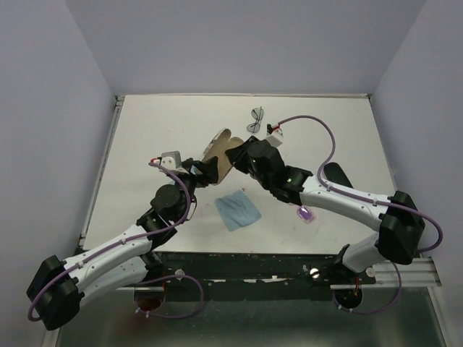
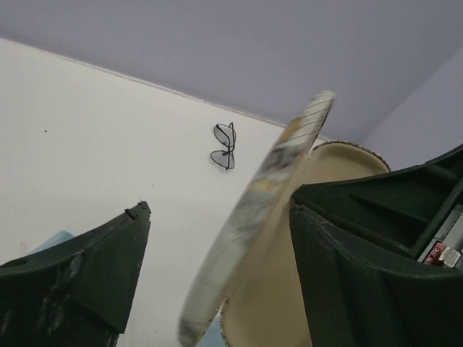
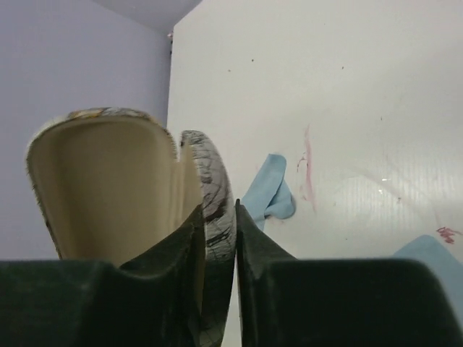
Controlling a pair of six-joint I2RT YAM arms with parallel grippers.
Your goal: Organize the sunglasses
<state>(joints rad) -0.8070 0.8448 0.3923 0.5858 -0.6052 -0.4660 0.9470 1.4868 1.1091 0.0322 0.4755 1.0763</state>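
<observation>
The dark thin-framed sunglasses lie folded on the table at the back, also in the left wrist view. The pink-purple sunglasses lie beside the right forearm. An open hard case with tan lining is held tilted above mid-table. My right gripper is shut on one patterned wall of the case, and the tan inside faces left of it. My left gripper is open, its fingers standing wide on either side of the case's edge without pressing it.
A light blue cloth lies on the table in front of the case, also seen in the right wrist view. Both arms meet over mid-table. Walls enclose the table on the left, back and right.
</observation>
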